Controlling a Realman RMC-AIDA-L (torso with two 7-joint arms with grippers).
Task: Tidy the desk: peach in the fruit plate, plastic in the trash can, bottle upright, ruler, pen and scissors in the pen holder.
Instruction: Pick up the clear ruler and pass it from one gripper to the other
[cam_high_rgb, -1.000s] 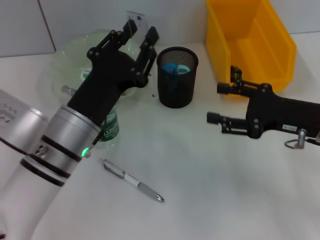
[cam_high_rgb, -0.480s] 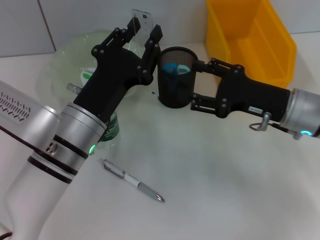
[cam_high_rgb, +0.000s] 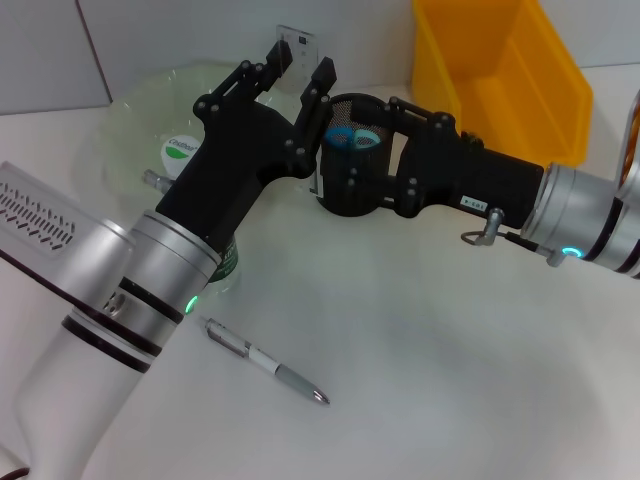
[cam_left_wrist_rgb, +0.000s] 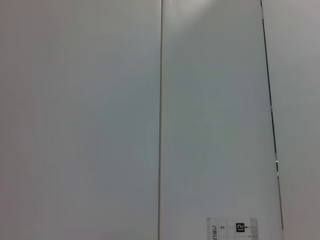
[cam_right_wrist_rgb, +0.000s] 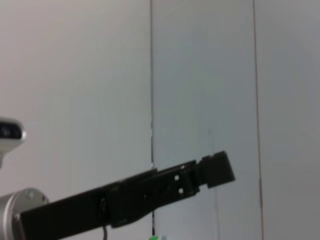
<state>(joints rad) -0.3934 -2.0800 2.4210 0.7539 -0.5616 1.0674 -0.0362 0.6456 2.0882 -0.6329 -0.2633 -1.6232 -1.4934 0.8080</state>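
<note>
My left gripper (cam_high_rgb: 298, 62) is shut on the clear ruler (cam_high_rgb: 300, 42), held upright just behind and to the left of the black mesh pen holder (cam_high_rgb: 352, 200). The ruler's printed end (cam_left_wrist_rgb: 232, 228) also shows in the left wrist view. Blue scissors handles (cam_high_rgb: 350, 138) stick up inside the holder. My right gripper (cam_high_rgb: 368, 145) is open, both fingers at the holder, pointing toward the ruler; I cannot tell whether they touch the holder. The silver pen (cam_high_rgb: 265, 362) lies on the desk in front. The bottle (cam_high_rgb: 226, 264) is mostly hidden behind my left arm. The peach and the plastic are out of view.
A pale green glass fruit plate (cam_high_rgb: 135, 115) sits at the back left, partly behind my left arm. A yellow bin (cam_high_rgb: 500, 70) stands at the back right. The right wrist view shows a wall and a black gripper finger (cam_right_wrist_rgb: 215, 170).
My right arm has swung left from beside the yellow bin until its fingers are at the pen holder. My left gripper has carried the ruler a little to the right, toward the holder.
</note>
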